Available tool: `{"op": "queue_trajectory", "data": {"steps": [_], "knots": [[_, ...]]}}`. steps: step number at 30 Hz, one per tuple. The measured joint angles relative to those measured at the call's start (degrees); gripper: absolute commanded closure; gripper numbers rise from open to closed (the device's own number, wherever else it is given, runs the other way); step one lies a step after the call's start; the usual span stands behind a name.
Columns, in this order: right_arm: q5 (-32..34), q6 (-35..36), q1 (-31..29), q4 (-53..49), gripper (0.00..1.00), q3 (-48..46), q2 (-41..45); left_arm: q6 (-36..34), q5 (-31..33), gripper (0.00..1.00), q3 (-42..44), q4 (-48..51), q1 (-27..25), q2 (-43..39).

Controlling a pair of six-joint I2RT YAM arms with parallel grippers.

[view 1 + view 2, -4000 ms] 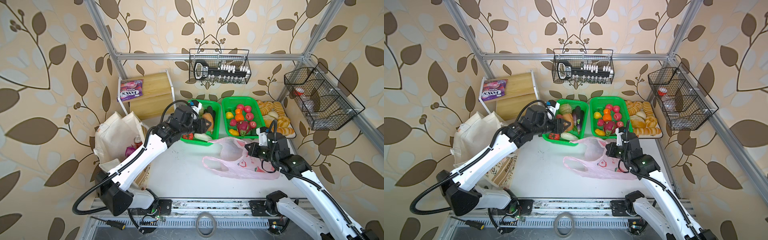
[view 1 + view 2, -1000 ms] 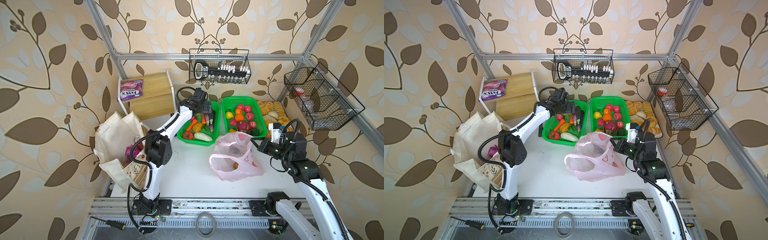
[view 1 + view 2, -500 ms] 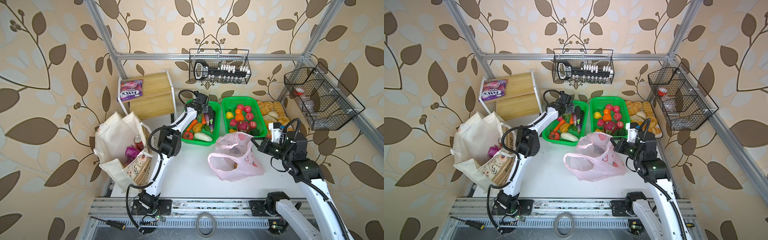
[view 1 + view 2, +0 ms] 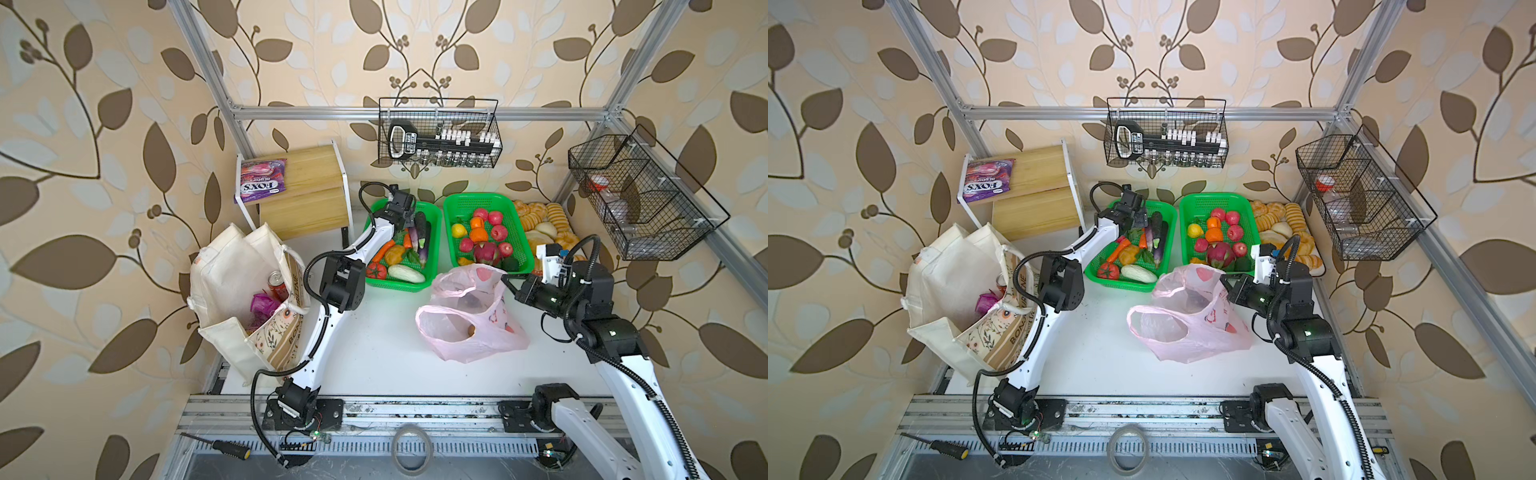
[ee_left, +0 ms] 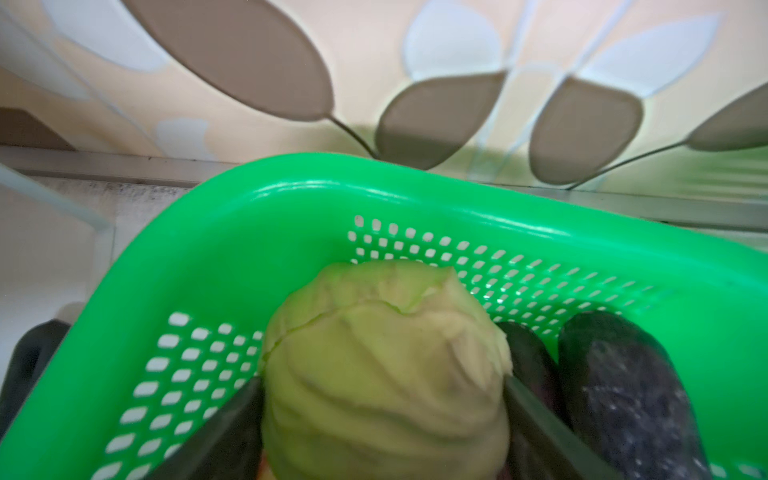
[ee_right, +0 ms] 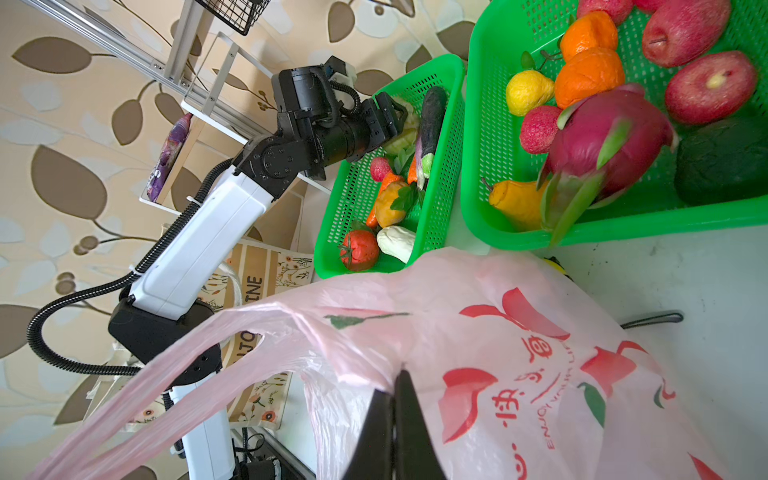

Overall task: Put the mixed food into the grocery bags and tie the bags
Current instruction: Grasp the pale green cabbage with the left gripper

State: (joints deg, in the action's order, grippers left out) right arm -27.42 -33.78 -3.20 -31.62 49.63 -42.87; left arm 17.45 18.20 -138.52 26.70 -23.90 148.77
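Clamps left gripper (image 5: 383, 384) on green cabbage (image 5: 386, 332) at basket's (image 5: 415, 195) twelve o'clock, masked in both top views; pinches right gripper (image 6: 397, 380) on pink bag (image 6: 478, 345).

Robot lab cell staged as grocery corner. Aluminium frame (image 4: 415, 111) carries leaf wallpaper (image 4: 104, 124). Arms (image 4: 328, 324) bolted to rail (image 4: 415, 409) at 6 o'clock of white desk (image 4: 374, 353). Produce baskets (image 4: 478, 198) at 12 o'clock, bread (image 4: 555, 214) at 1 o'clock. Screwdriver (image 4: 224, 445) and tape roll (image 4: 412, 428) by rail.
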Motion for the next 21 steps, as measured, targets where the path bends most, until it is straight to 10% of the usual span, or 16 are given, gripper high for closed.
{"op": "queue_trajectory", "data": {"steps": [11, 21], "knots": [[0.50, -0.07, 0.00, -0.22, 1.00, 0.00, 0.02, -2.49, -6.71, 0.41, 5.25, -1.18, 0.70, -5.51], [2.99, -3.08, 0.00, -0.70, 1.00, 0.00, 0.00, -1.77, -14.78, 0.41, 21.62, -5.11, 0.68, -32.22]]}}
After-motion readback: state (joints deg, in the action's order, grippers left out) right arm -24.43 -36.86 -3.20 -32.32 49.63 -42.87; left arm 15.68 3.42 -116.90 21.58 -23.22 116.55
